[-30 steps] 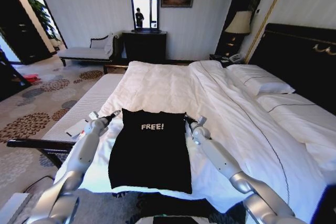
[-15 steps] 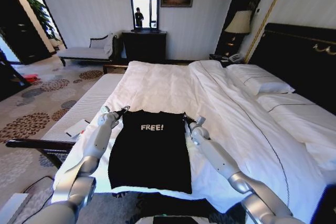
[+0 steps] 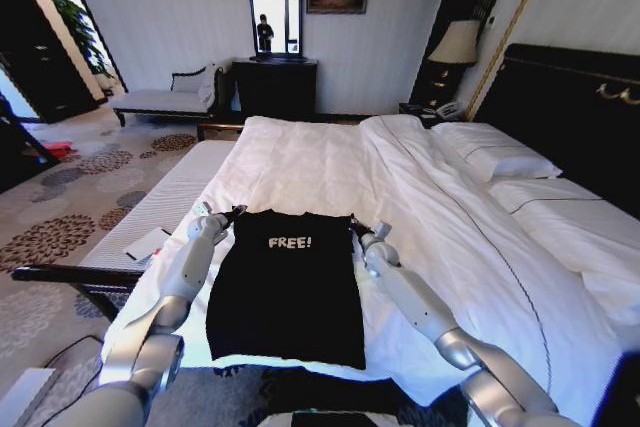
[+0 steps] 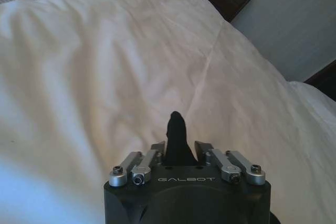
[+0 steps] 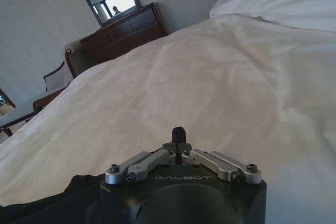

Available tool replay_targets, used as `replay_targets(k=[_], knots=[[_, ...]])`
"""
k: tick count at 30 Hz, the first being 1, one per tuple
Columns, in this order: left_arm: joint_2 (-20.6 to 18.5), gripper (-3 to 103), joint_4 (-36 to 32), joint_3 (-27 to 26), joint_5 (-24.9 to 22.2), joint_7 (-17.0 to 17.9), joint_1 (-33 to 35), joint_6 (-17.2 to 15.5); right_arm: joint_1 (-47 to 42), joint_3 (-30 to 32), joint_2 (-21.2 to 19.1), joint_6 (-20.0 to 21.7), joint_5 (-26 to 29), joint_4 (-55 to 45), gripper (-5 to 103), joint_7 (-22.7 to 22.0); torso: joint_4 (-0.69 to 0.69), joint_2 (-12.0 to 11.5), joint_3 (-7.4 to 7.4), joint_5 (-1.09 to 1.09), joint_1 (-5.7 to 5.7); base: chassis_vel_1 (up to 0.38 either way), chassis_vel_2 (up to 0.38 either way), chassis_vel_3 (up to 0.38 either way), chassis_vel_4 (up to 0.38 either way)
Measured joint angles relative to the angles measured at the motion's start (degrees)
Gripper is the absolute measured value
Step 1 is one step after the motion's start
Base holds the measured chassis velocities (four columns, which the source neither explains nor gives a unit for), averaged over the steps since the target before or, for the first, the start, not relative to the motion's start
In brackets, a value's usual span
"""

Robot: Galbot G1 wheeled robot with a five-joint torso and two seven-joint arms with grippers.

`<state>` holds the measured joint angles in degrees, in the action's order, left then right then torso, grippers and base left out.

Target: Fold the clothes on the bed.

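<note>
Ahead of both jaws, bare white bed (image 3: 300, 162); black clothes (image 3: 288, 287) reading "FREE!" between them, one corner pinched by closed right gripper, left gripper (image 3: 236, 212) still closing on the other. "GALBOT" on each.

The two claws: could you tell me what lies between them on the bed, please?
In the head view, the black T-shirt's upper edge spans from the left claw to the right claw, the right one pinching a corner, the left one still closing on its corner.

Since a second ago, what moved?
Left end effector went in to the T-shirt's far left corner, closing on a pinch of black cloth. Right end effector stayed shut at the far right corner; shirt flat on the bed.
</note>
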<state>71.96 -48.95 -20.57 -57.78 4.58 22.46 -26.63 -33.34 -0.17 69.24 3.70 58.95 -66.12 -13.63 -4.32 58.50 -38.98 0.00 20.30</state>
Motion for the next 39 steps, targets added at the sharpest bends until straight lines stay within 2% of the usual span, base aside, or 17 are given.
replay_targets(k=[3,6,9,15,19,24,33,39], knots=[[-0.6,19,-0.2,0.3,0.8,-0.5,0.3,0.2,0.0,0.1,-0.1,-0.3,0.0,0.0,0,0.0,0.0,0.0,0.0,0.0,0.0,0.0,0.0,0.0,0.0],[-1.0,14,-0.6,0.5,1.0,-0.7,0.5,0.5,0.0,0.2,-0.2,-0.7,0.0,-0.1,0,0.1,0.0,0.0,0.0,0.0,0.0,0.0,0.0,0.0,0.0],[-2.0,2,-1.4,1.0,1.1,-1.4,0.7,1.6,0.1,0.3,-0.4,-1.3,0.0,-0.6,0,0.2,-0.01,0.0,0.0,0.0,0.0,0.0,0.0,0.0,0.0],[-4.5,1,-3.5,2.3,0.5,-3.2,-0.1,4.5,1.3,0.6,-1.5,-3.7,0.6,-1.8,0,1.3,0.0,0.0,0.0,-0.01,0.0,0.0,0.0,0.0,0.0],[-6.4,1,-5.1,3.3,-2.1,-3.5,-2.7,6.6,4.4,0.4,-2.1,-4.9,2.8,-2.0,0,1.7,-0.01,0.0,0.0,-0.01,-0.01,0.0,0.0,0.0,0.0],[-7.3,1,-5.0,4.5,-4.2,-2.3,-6.4,7.3,8.7,-0.7,-1.3,-4.7,4.6,-0.7,0,1.0,-0.02,0.0,-0.01,-0.01,0.0,0.0,0.0,0.0,0.0],[-8.0,1,-1.2,8.6,-4.8,-2.5,-13.0,7.6,15.5,-2.1,0.3,-4.3,6.0,2.0,0,0.3,0.0,0.0,-0.01,-0.01,0.01,0.0,0.0,0.0,0.0],[-9.3,1,-2.7,10.6,-7.0,-3.0,-14.7,7.7,17.1,-1.9,-1.4,-4.0,7.5,1.6,0,-0.2,-0.01,0.0,0.0,0.0,0.01,0.0,0.0,0.0,0.0]])
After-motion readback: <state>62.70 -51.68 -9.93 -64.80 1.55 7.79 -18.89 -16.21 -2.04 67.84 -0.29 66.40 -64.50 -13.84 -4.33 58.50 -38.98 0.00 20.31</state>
